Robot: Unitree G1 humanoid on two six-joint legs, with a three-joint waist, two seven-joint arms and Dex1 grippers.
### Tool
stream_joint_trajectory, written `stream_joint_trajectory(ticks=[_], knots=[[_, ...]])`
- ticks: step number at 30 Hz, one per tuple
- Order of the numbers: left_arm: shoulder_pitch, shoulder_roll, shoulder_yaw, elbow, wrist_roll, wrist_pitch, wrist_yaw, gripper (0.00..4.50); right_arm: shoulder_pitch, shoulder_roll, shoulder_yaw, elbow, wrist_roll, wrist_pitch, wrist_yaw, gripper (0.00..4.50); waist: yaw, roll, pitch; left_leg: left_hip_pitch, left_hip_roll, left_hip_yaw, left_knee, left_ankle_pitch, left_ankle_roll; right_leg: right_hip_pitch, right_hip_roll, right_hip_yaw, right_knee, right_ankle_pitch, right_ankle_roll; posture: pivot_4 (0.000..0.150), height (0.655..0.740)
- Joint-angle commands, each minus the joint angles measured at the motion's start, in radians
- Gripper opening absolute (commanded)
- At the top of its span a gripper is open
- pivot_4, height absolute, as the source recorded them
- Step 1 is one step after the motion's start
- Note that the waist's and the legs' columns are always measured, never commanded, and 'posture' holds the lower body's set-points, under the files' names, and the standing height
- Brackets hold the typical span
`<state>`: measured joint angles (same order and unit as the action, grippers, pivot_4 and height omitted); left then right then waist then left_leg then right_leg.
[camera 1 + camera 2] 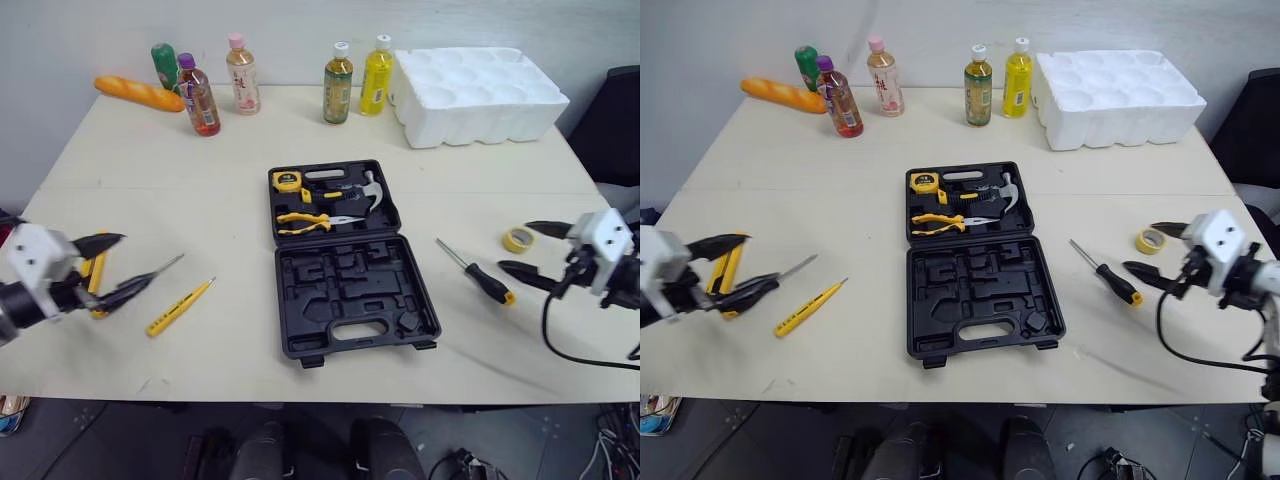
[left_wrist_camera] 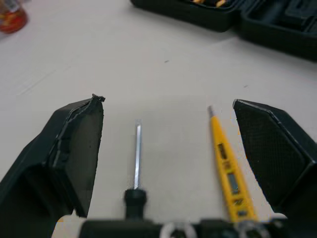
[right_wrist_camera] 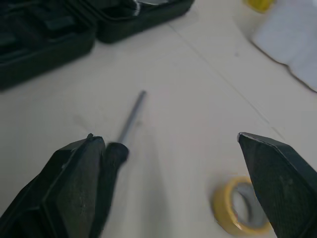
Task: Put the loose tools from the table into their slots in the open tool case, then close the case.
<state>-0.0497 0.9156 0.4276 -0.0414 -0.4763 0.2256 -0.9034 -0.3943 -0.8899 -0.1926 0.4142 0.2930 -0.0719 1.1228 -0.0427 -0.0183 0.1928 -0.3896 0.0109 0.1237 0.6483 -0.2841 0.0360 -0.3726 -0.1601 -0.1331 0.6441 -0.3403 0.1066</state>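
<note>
The black tool case (image 1: 352, 300) lies open at the table's middle. Its far half holds a tape measure (image 1: 289, 182), yellow pliers (image 1: 305, 222) and a hammer (image 1: 368, 190); the near half's slots are bare. My left gripper (image 1: 128, 263) is open at the left, over a black-handled screwdriver (image 2: 137, 153), with a yellow tester pen (image 1: 180, 306) beside it and a yellow tool (image 1: 94, 276) under the arm. At the right my right gripper (image 1: 516, 248) is open, with a second black-handled screwdriver (image 1: 476, 273) and a yellow tape roll (image 3: 237, 208) lying on the table beneath its fingers.
Several bottles (image 1: 338, 84) and a bread loaf (image 1: 139, 94) stand along the far edge. A white foam tray (image 1: 476, 93) sits at the back right. A dark chair (image 1: 612, 125) is beyond the table's right edge.
</note>
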Motion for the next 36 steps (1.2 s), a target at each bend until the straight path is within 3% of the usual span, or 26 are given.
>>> stream_joint_trajectory(ticks=[1,7,11,14,21,22,36], knots=[[-0.071,-0.033,-0.075,-0.078,0.057,0.013,0.08,4.39,-0.009,0.028,0.03,-0.143,-0.017,0.072,-0.07,4.5,0.005,0.0,0.0,0.0,0.0,0.0,0.0,0.0,0.0,0.0,0.001,0.0,0.0,0.0,0.0,0.15,0.74],[-0.117,-0.088,-0.16,-0.132,0.099,0.064,0.137,4.39,-0.021,0.065,0.079,-0.209,-0.077,0.101,-0.136,4.5,0.015,0.0,0.0,-0.001,0.0,0.0,0.001,0.0,0.0,-0.001,0.006,0.0,-0.001,0.0,0.0,0.15,0.74],[-0.168,-0.174,-0.26,-0.133,0.162,0.128,0.237,4.39,-0.128,0.138,0.135,-0.112,-0.198,0.013,-0.275,4.5,0.014,0.0,0.0,-0.001,0.001,0.0,0.003,0.0,0.0,0.0,0.009,0.002,0.0,0.0,0.0,0.15,0.74],[-0.185,-0.209,-0.262,-0.139,0.151,0.176,0.256,3.57,-0.161,0.13,0.182,-0.056,-0.278,-0.053,-0.292,3.63,0.014,0.0,0.0,-0.002,0.002,-0.001,0.003,0.0,-0.001,-0.001,0.01,0.002,0.0,0.0,0.0,0.15,0.74],[-0.261,-0.279,-0.344,-0.11,0.198,0.231,0.3,0.21,-0.211,0.167,0.211,0.023,-0.29,-0.098,-0.283,0.02,0.015,0.0,0.0,-0.003,0.002,-0.002,0.005,-0.001,-0.001,0.0,0.012,0.001,-0.001,0.0,0.0,0.15,0.74],[-0.27,-0.292,-0.356,-0.105,0.201,0.236,0.302,0.05,-0.216,0.17,0.216,0.028,-0.293,-0.093,-0.284,0.0,0.015,0.0,0.0,-0.003,0.002,-0.002,0.005,-0.001,-0.001,0.0,0.012,0.001,-0.001,0.0,0.0,0.15,0.74],[-0.361,-0.389,-0.461,-0.026,0.277,0.297,0.348,0.05,-0.304,0.229,0.29,0.129,-0.353,-0.069,-0.288,0.0,0.014,0.0,0.0,-0.003,0.003,-0.002,0.005,-0.001,-0.001,0.0,0.012,0.001,-0.001,0.0,0.0,0.15,0.74]])
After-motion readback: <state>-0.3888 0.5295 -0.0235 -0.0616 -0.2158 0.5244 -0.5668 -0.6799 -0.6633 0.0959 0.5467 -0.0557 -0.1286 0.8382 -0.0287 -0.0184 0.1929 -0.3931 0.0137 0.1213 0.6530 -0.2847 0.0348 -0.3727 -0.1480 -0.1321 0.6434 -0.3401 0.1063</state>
